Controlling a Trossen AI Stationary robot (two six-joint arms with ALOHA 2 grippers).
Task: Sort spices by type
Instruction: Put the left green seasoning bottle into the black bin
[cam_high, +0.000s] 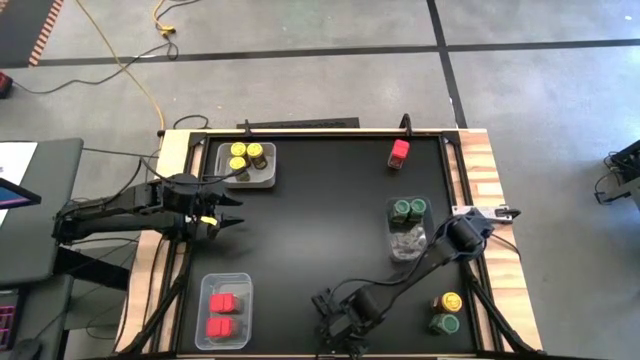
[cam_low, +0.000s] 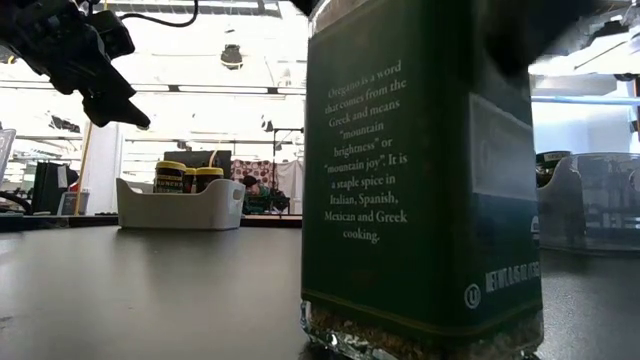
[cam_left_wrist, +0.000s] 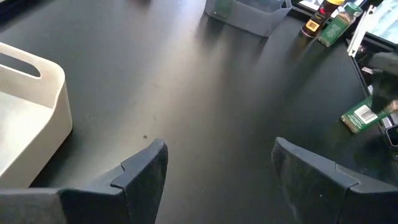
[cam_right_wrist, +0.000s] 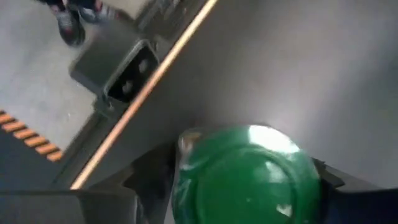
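A dark spice jar with a round green lid (cam_right_wrist: 249, 177) and an oregano label (cam_low: 420, 180) stands upright near the table's near edge. My right gripper (cam_high: 337, 326) is over it, closing on its top. My left gripper (cam_high: 226, 212) hangs open above the table's left side, touching nothing. Jars with yellow lids (cam_high: 247, 158) sit in a white bin (cam_high: 268, 178) at the far left. A clear bin (cam_high: 408, 240) on the right holds two jars with green lids (cam_high: 408, 209). Red blocks (cam_high: 222, 312) lie in a clear bin (cam_high: 243, 290) at the near left. My right gripper is closing on the jar's green lid (cam_right_wrist: 186, 168), one finger at each of two opposite sides. The fingers (cam_right_wrist: 152, 177) come down on it from above at a steep slant. The jar stands upright with its base (cam_low: 420, 338) on the table.
One red block (cam_high: 400, 152) stands alone at the far right. A yellow-lidded jar (cam_high: 451, 301) and a green-lidded jar (cam_high: 446, 324) stand loose at the near right. The table's middle is bare black surface (cam_high: 310, 230).
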